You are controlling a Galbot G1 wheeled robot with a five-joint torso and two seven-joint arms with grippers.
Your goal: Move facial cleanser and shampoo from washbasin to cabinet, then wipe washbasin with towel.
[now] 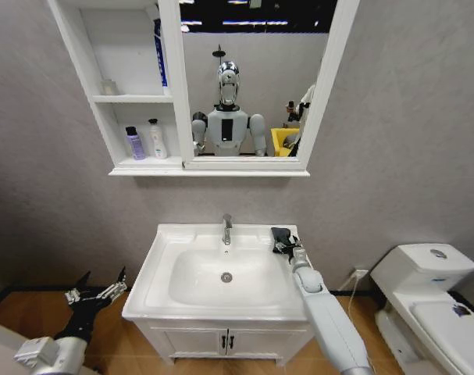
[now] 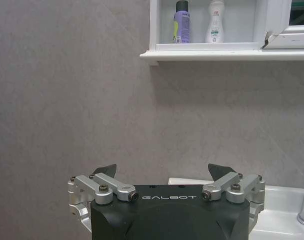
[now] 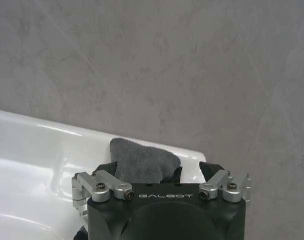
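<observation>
Behind your work area: grey textured wall [image 1: 408, 117]. Wood-tone floor [image 1: 26, 312], dark skirting at wall base. White toilet [image 1: 428, 301] at your right, wall socket [image 1: 360, 273] near it.

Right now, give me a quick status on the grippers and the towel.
Right gripper open around the towel on the washbasin back right corner. Left gripper open, idle left of basin. Two bottles on the cabinet bottom shelf. Nothing in the way.

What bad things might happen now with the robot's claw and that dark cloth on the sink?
The towel sits at the washbasin's back right corner near the edge, so the right claw might nudge it off. The faucet stands close by; a wide wipe might bump it.
</observation>
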